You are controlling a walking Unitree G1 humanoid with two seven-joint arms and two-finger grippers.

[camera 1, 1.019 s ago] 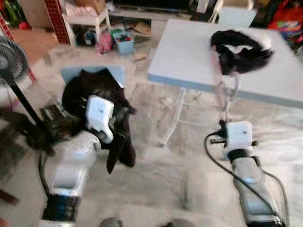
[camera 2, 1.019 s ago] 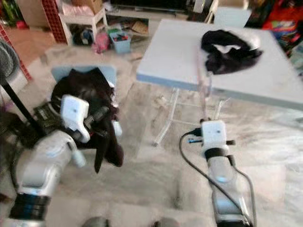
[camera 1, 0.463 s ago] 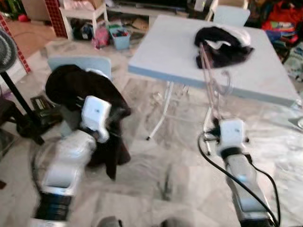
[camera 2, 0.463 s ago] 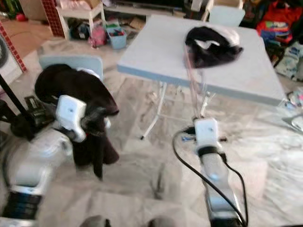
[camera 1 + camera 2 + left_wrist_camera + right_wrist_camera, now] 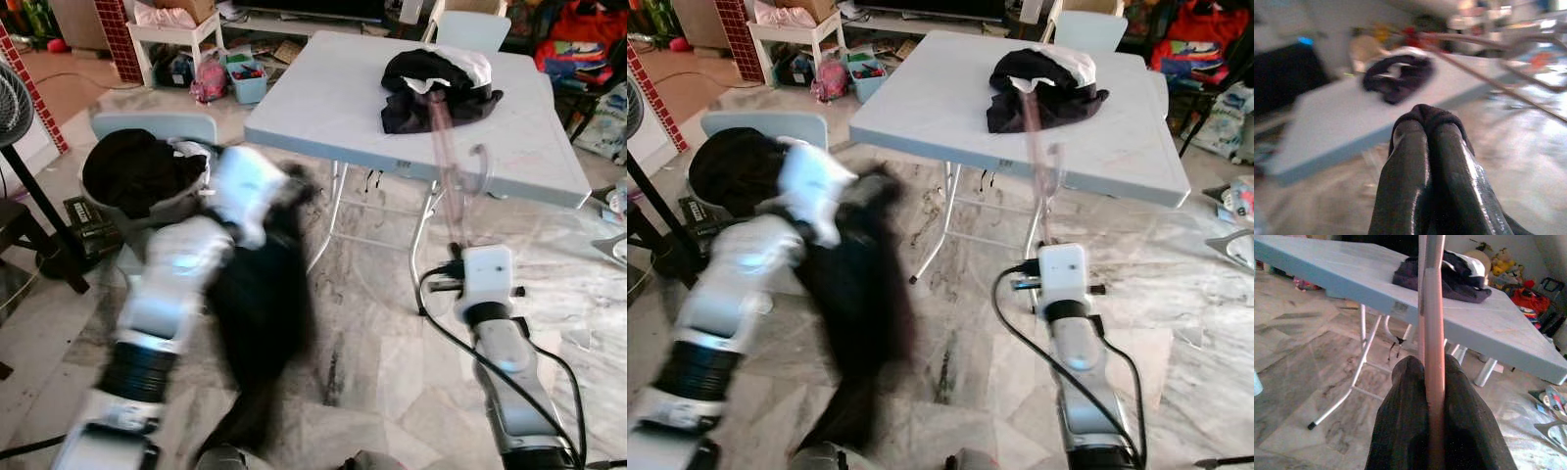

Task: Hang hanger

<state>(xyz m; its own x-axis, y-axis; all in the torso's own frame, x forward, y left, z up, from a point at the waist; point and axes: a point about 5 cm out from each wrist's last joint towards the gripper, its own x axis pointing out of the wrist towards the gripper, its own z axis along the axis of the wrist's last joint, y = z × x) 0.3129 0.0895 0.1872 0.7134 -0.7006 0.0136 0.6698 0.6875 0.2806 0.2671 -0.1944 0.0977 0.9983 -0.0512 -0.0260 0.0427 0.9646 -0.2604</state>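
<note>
pale blue table [image 5: 343, 108]: one, bearing one heap of dark clothes [image 5: 436, 86]
dark garment [image 5: 260, 323]: one, blurred, pinched in closed left gripper [image 5: 1427, 127]
pink hanger [image 5: 451, 171]: one, clamped upright in right gripper [image 5: 1427, 374], before the table
basket [image 5: 157, 206]: one, holding dark laundry
progress: early; hanger bare, nothing hung

Right arm [image 5: 1070, 323]: pink hanger [image 5: 1038, 147] is raised ahead of it, before table [image 5: 940, 108] bearing dark clothes [image 5: 1043, 83]. Left arm [image 5: 745, 264]: blurred black garment [image 5: 857, 304] is draped beside it. Basket [image 5: 725, 166] beyond.
</note>
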